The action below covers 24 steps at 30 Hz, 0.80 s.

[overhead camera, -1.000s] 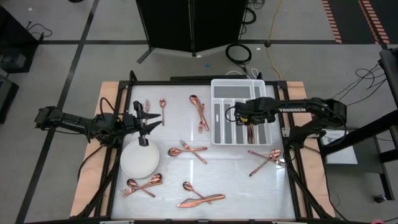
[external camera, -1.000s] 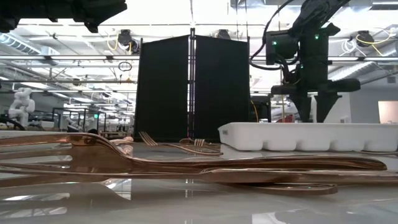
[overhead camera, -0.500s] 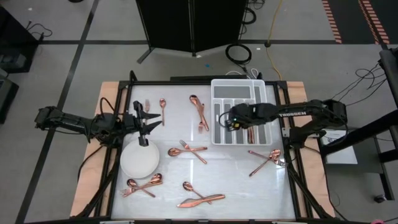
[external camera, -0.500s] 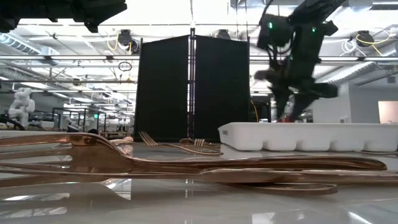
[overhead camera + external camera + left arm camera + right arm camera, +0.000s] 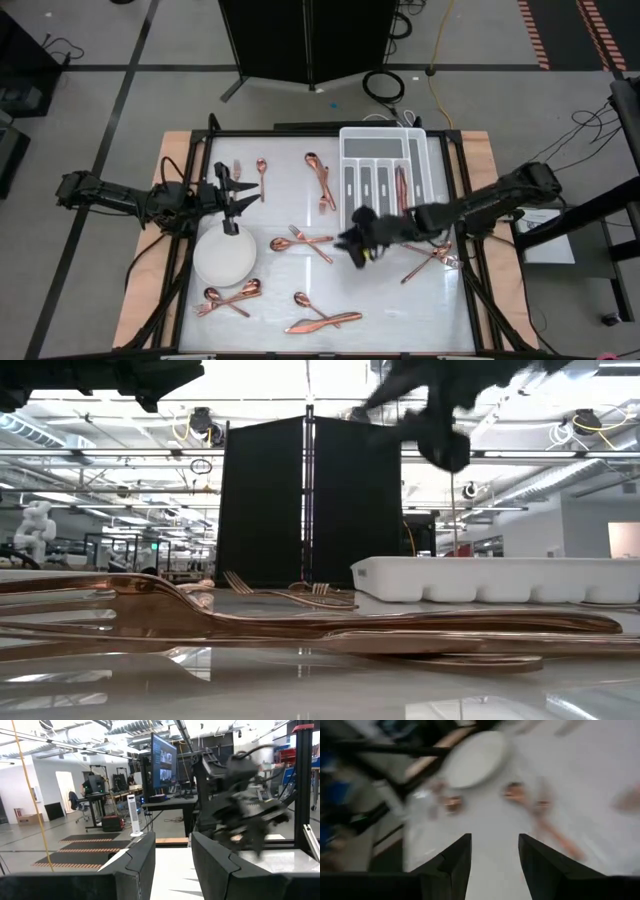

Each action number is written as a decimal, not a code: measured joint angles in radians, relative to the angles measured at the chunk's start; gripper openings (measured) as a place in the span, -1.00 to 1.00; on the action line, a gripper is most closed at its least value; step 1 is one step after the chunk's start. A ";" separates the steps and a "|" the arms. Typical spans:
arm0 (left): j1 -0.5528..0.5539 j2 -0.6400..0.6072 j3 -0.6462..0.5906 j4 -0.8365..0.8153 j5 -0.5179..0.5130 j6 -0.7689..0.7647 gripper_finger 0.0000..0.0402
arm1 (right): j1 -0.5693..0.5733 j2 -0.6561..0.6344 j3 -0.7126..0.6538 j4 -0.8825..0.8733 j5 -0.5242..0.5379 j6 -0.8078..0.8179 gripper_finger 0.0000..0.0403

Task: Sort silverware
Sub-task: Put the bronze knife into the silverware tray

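Nearest the table's front edge, at about 6 o'clock, a knife and spoon [image 5: 322, 321] lie together, with a second cluster of spoons [image 5: 230, 298] at 7 o'clock. The round white plate [image 5: 224, 257] sits bare at 8 o'clock, nothing on it. At the centre a fork and a spoon lie crossed, and the right gripper [image 5: 358, 243] hangs just beside them, over bare tabletop, its fingers [image 5: 454, 862] apart and holding nothing. Another crossed pair [image 5: 430, 258] rests at 4 o'clock. The left gripper [image 5: 236, 194] waits at 9 o'clock, just behind the plate, fingers [image 5: 136, 865] apart and empty.

Farther back, at 1 o'clock, the white compartmented tray [image 5: 384, 146] holds copper pieces [image 5: 401, 185] in one long slot toward its right side; the other slots look dark and empty. More silverware [image 5: 320, 178] lies at 12 o'clock and a small fork and spoon [image 5: 252, 168] at 11.

The table [image 5: 380, 300] is glossy white. Beyond it stands a black folding screen [image 5: 305, 500], then workshop benches and ceiling lights.
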 joint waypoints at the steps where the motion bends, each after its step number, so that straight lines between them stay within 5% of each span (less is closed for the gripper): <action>1: 0.000 0.000 0.000 0.000 0.000 -0.010 -0.36 | 0.032 0.007 0.000 0.036 -0.001 -0.009 -0.23; 12: 0.000 0.000 0.000 0.003 0.000 -0.041 -0.36 | 0.338 0.228 0.171 0.103 -0.084 -0.149 -0.23; 17: 0.000 0.000 0.000 0.002 0.000 -0.100 -0.36 | 0.365 0.373 0.275 0.067 -0.084 -0.219 -0.23; 24: 0.000 0.000 0.000 -0.017 0.000 -0.102 -0.36 | 0.333 0.486 0.386 -0.211 -0.185 -0.218 -0.23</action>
